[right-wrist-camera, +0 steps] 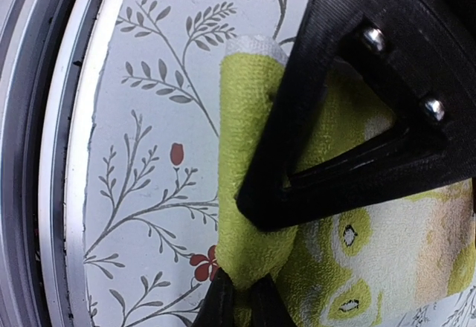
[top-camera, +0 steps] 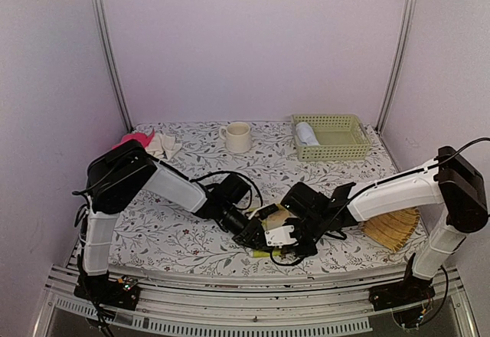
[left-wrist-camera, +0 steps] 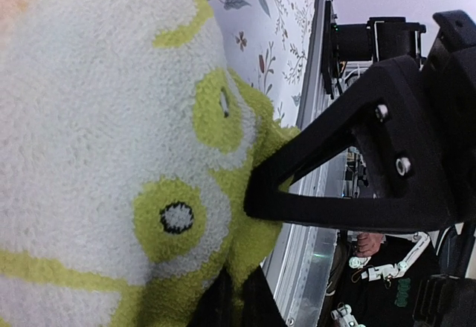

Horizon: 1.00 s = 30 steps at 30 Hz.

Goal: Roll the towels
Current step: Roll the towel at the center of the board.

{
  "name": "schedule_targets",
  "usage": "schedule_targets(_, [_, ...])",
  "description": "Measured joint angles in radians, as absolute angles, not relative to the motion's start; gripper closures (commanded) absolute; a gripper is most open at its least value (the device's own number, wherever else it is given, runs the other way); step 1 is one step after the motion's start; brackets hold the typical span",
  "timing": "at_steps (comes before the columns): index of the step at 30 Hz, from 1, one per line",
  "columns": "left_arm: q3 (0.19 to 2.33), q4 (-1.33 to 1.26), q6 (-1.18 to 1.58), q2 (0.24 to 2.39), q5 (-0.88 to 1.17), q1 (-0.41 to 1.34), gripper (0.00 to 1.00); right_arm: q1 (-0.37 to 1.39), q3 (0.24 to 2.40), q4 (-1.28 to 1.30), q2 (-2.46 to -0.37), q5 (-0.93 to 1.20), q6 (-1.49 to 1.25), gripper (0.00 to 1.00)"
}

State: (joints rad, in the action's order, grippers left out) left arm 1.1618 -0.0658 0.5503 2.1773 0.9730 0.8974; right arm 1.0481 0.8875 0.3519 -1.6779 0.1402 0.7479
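Observation:
The yellow-green and cream patterned towel [left-wrist-camera: 111, 156] fills the left wrist view, and only a small bit of this towel [top-camera: 264, 253] shows under the two grippers near the table's front edge. My left gripper [left-wrist-camera: 239, 297] is shut on its yellow-green edge. My right gripper [right-wrist-camera: 242, 305] is shut on a rolled green fold of the towel [right-wrist-camera: 249, 193] lying on the floral cloth. The two grippers, left [top-camera: 255, 233] and right [top-camera: 288, 237], meet almost tip to tip. A pale blue towel [top-camera: 306, 132] lies rolled in the green basket [top-camera: 337, 152].
A cream cup [top-camera: 238, 136] stands at the back middle. Pink cloth [top-camera: 134, 138] and white cloth [top-camera: 163, 145] lie at the back left. A yellow bamboo fan [top-camera: 394, 230] sits under the right arm. The table's metal front rail [right-wrist-camera: 44, 156] is right beside the towel.

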Motion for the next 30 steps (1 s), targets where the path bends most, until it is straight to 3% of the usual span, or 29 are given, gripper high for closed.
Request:
schedule_targets(6, [1.148, -0.089, 0.551, 2.177, 0.981, 0.892, 0.92, 0.999, 0.958, 0.439, -1.723, 0.249, 0.746, 0.95])
schedule_targets(13, [1.129, -0.146, 0.570, 2.170, 0.988, 0.892, 0.69, 0.942, 1.024, 0.532, -1.781, 0.381, 0.744, 0.96])
schedule_targets(16, [1.085, -0.169, 0.567, 2.126, 0.950, 0.892, 0.65, 0.908, 1.074, 0.577, -1.829, 0.462, 0.744, 0.96])
schedule_targets(30, [0.615, -0.276, 0.466, 1.628, 0.411, 0.939, 0.62, 0.765, 1.391, 0.961, -2.160, 0.844, 0.834, 0.97])
